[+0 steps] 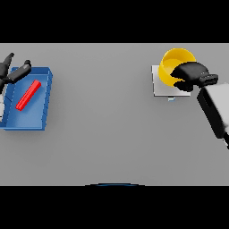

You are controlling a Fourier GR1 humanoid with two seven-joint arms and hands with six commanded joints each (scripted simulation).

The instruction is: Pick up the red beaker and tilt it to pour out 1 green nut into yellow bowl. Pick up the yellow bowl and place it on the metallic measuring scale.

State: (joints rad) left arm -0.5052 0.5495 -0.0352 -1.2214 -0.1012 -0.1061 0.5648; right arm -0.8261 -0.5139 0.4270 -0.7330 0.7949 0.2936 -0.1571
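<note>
So the grey surface [112,134] takes up pretty much the whole head view. Next biggest thing is a blue tray [40,118] over on the left, with a red bar-shaped thing [28,95] lying at a slant inside it. I'd guess that's the red beaker on its side, but can't swear to it. The left robot hand [13,71] sits at the tray's far left corner, fingers spread loose, holding nothing.

Over on the right, the metallic measuring scale [157,85] is a pale square plate, and the yellow bowl [172,65] is on it or right above it, hard to say which. The right robot hand [190,75] has its fingers wrapped over the bowl's near-right rim.

The bowl looks stiff and light, probably smooth-walled, so gripping the rim like that seems the sensible spot. No green nut visible; the bowl's inside is partly hidden.
</note>
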